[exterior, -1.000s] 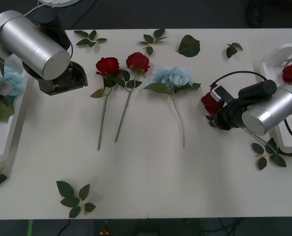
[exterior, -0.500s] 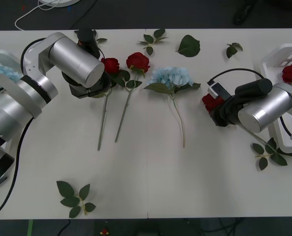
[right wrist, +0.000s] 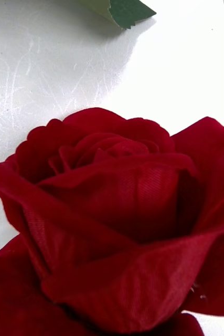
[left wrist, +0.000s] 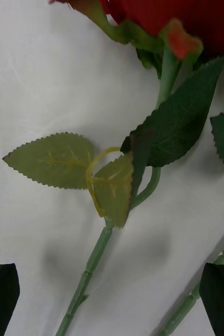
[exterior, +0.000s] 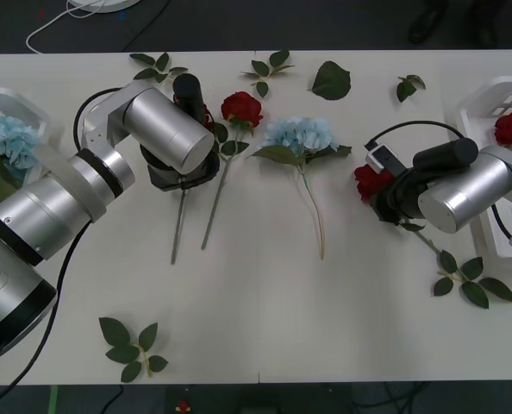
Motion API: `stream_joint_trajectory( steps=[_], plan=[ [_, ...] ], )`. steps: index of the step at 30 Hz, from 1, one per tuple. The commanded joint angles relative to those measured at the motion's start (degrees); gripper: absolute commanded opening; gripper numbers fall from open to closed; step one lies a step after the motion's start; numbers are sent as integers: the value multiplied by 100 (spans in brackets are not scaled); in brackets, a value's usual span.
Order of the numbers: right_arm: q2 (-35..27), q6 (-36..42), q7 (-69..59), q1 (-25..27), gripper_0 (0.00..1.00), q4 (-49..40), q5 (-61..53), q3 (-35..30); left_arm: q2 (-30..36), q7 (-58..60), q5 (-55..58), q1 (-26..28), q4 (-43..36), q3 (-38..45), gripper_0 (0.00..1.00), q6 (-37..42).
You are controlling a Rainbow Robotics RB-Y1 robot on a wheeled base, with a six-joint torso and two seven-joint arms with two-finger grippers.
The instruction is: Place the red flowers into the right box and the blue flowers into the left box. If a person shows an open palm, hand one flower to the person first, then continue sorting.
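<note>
Two grippers working among the red flowers (exterior: 241,109)

Left gripper (left wrist: 112,302), fingers spread, is straddling a rose stem (left wrist: 93,260) lying far-to-near; right gripper's (exterior: 378,191) grip: on a red rose.

A robotics lab or test room is suggested. A plain white desk (exterior: 256,310) is set on a dark floor, a loose white cable (exterior: 53,24) is trailed off its far edge, and artificial flowers and leaf sprigs (exterior: 132,346) are laid out as props.
</note>
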Motion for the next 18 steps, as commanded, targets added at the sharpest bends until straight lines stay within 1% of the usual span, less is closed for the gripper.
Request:
stream_joint_trajectory(
  steps=[1, 5, 8, 10, 13, 18],
  plan=[
    [-10, 195, 47, -351, 0, -39, -80, 5, -55, -330, -46, -130, -32, -166, 100, -86],
    [-160, 837, -67, -518, 0, -197, -151, -373, -29, -330, -178, -16, -32, -166, 100, -95],
    [-388, 1505, -216, -650, 0, -382, -256, -865, -29, -330, -283, 72, -32, -166, 100, -113],
    [-546, 1795, -383, -738, 0, -470, -335, -1076, -20, -330, -327, 98, -32, -166, 100, -130],
    [-845, 2138, -770, -878, 0, -637, -388, -1313, -29, -330, -389, 151, -40, -166, 100, -174],
    [-1478, 2278, -1236, -1133, 0, -672, -441, -1445, -20, -330, -485, 256, -40, -166, 100, -236]
  ],
)
